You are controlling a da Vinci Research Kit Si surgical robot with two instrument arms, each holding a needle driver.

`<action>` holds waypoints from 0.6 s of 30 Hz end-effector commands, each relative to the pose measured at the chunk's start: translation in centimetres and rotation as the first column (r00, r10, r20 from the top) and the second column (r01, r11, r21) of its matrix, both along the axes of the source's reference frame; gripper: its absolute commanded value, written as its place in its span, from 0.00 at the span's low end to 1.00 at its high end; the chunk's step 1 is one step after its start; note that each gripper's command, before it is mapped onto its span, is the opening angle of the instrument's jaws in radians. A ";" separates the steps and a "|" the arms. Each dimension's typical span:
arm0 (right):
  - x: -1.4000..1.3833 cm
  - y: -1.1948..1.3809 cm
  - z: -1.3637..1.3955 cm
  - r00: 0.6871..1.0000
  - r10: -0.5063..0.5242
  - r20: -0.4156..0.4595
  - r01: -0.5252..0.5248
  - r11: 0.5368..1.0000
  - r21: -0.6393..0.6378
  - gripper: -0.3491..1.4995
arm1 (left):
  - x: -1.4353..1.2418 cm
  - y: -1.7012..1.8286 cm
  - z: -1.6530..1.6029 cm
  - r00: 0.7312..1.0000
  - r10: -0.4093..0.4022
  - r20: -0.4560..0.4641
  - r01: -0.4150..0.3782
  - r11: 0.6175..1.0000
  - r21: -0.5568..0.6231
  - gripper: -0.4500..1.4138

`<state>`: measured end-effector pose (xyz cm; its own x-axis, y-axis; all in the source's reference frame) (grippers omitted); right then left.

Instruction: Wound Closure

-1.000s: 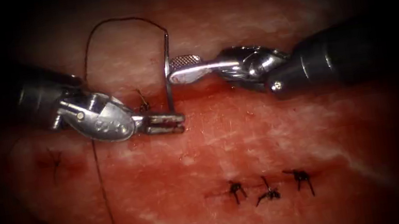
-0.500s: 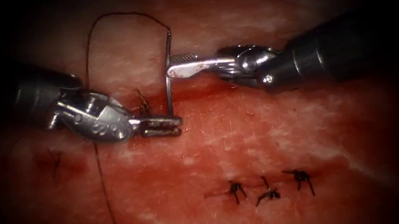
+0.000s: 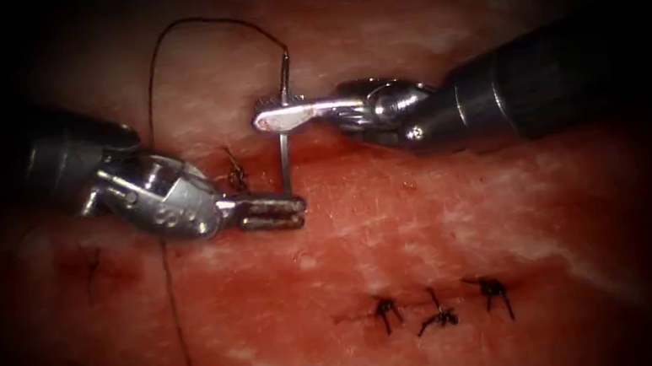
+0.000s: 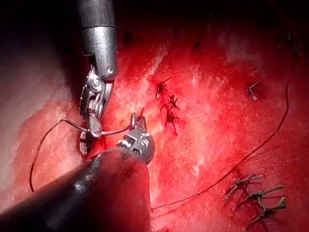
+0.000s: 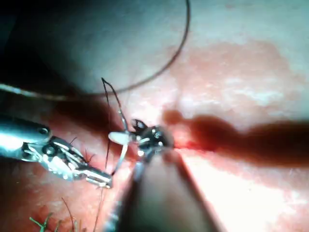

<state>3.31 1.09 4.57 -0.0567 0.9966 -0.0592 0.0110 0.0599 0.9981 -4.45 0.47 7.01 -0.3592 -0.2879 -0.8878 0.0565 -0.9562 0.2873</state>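
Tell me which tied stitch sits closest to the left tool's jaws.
The lone knot just above the left tool; the three-knot row lies far below.

My right tool [image 3: 270, 118] has its jaws open around the needle [image 3: 286, 159] high on its curve. My left tool [image 3: 287, 210] grips its lower end. Three stitches [image 3: 437, 305] lie nearer the camera.

Tissue [image 3: 450, 217] under thread [image 3: 176, 315]
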 end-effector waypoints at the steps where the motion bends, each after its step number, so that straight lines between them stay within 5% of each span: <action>1: 0.05 -0.06 0.04 1.000 -0.002 -0.004 0.002 1.000 -0.001 0.58 | -0.05 -0.05 0.05 1.000 0.001 0.001 -0.001 1.000 0.003 0.00; 2: 0.04 -0.06 0.04 1.000 -0.002 -0.007 0.002 1.000 -0.001 0.51 | -0.04 -0.05 0.05 1.000 0.001 0.001 -0.001 1.000 0.003 0.00; 4: 0.02 -0.06 0.03 1.000 -0.001 -0.021 0.001 1.000 -0.002 0.03 | -0.04 -0.05 0.05 1.000 0.001 0.001 -0.001 1.000 0.003 0.00; 11: 0.01 -0.06 0.02 1.000 0.002 -0.010 -0.002 1.000 -0.029 0.00 | -0.05 -0.05 0.05 1.000 -0.006 0.006 0.006 1.000 0.008 0.00; 12: -0.01 -0.04 0.00 1.000 0.016 0.005 -0.016 0.998 -0.060 0.00 | -0.06 -0.05 0.04 0.999 -0.032 0.007 0.031 0.997 0.075 0.42; 13: -0.06 0.01 0.00 0.999 0.033 0.021 -0.031 0.992 -0.121 0.00 | -0.07 -0.05 0.02 0.998 -0.068 0.007 0.066 0.983 0.170 0.70; 18: -0.22 0.16 0.09 0.996 0.073 0.054 -0.053 0.949 -0.309 0.00 | -0.05 -0.06 -0.03 0.992 -0.126 0.000 0.119 0.937 0.329 0.83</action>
